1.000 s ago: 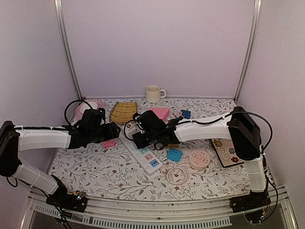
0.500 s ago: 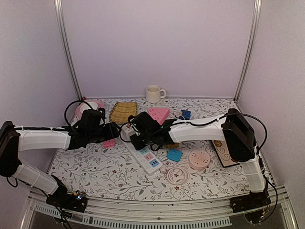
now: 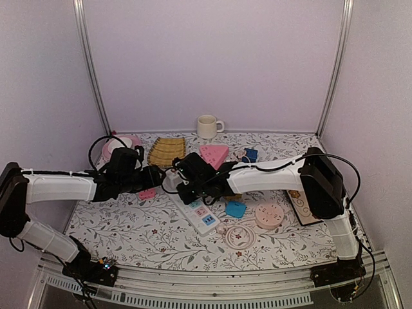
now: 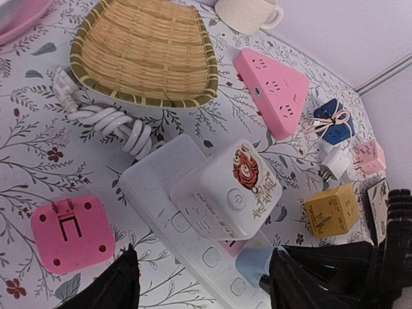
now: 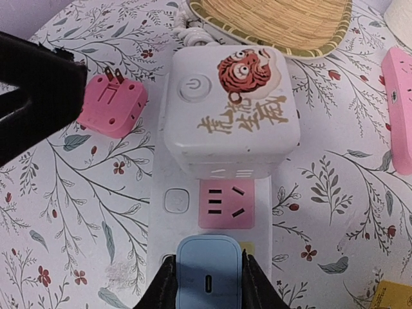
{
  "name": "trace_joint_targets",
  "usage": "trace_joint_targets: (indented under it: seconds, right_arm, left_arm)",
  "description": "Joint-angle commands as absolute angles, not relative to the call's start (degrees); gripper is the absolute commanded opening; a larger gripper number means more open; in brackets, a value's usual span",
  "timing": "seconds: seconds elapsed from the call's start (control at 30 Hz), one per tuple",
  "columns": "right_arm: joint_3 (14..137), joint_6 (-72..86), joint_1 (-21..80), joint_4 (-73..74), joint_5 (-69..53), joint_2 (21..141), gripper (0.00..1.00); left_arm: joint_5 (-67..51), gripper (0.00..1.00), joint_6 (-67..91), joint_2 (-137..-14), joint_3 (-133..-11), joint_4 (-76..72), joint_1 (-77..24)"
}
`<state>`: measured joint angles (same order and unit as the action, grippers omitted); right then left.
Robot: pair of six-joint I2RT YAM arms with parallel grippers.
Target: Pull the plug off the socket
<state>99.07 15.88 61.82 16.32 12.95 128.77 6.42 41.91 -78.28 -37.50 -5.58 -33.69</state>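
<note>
Our right gripper (image 5: 209, 283), clenched on the blue plug (image 5: 209, 267) seated in the white power strip (image 5: 175, 222) near the tiger-printed cube (image 5: 228, 116), is gripping for the pull, we are judging, calling next for a straight lift while the spread-open left gripper (image 4: 206, 283) is hovering beside that cube.

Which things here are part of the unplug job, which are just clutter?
Job: blue plug, power strip, right gripper, left gripper.
Lying about: woven tray, mug, pink square plug, yellow cube plug, pink wedge socket.

"虎虎生威" on white cube adapter (image 5: 230, 112).
</note>
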Motion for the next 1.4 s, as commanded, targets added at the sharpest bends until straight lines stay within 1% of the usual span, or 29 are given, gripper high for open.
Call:
trace_joint_targets:
  seconds: [0.0, 0.13, 0.27, 0.4, 0.53, 0.67, 0.7, 0.83, 1.03, 1.1, 1.27, 1.37]
  right_arm:
    - [98.39, 16.77, 62.18, 16.62, 12.41, 128.92, 0.23]
    - [95.56, 17.50, 63.09, 16.61, 12.85, 126.03, 0.16]
    - [92.45, 18.33, 64.70, 16.29, 13.42, 123.32, 0.13]
    - [89.21, 19.68, 66.38, 15.95, 14.15, 121.36, 0.11]
    - [86.12, 21.66, 67.96, 15.45, 14.35, 119.59, 0.11]
    - [84.17, 22.71, 69.37, 15.38, 15.69, 118.30, 0.11]
    - [83.80, 22.96, 69.55, 15.30, 16.00, 117.98, 0.11]
    - [83.28, 23.27, 69.78, 15.29, 16.74, 117.60, 0.11]
    - [84.30, 21.93, 69.79, 15.21, 18.33, 117.39, 0.11]
    - [84.65, 21.44, 69.79, 15.21, 18.74, 117.14, 0.11]
    - [86.35, 19.88, 69.82, 15.29, 19.20, 116.64, 0.11]
    - [87.56, 18.99, 69.82, 15.30, 19.25, 116.61, 0.11]
  left_arm:
    - [4.77, 0.69, 42.15, -79.15, -36.48, -8.17, -33.13]
    - [2.47, 0.68, 42.47, -79.79, -36.35, -9.19, -33.21]
    - [-1.57, 0.57, 43.28, -79.28, -35.08, -12.32, -33.52]
    - [-3.53, 0.43, 43.88, -78.12, -34.26, -13.86, -34.41]
    - [-6.60, 0.20, 45.03, -76.96, -32.84, -16.50, -35.04]
    - [-9.99, 0.02, 46.40, -77.51, -32.06, -19.97, -35.69]
    - [-10.87, 0.00, 46.72, -77.84, -31.93, -21.04, -35.92]
    - [-13.56, 0.00, 47.83, -80.13, -31.92, -24.79, -37.36]
    - [-14.69, 0.00, 48.47, -85.46, -32.96, -26.40, -38.54]
    - [-13.65, 0.00, 48.75, -86.61, -33.32, -24.91, -38.58]
    - [-5.73, 0.00, 50.42, -87.19, -33.93, -16.37, -38.56]
    - [-2.91, 0.00, 50.94, -87.56, -34.01, -12.79, -38.54]
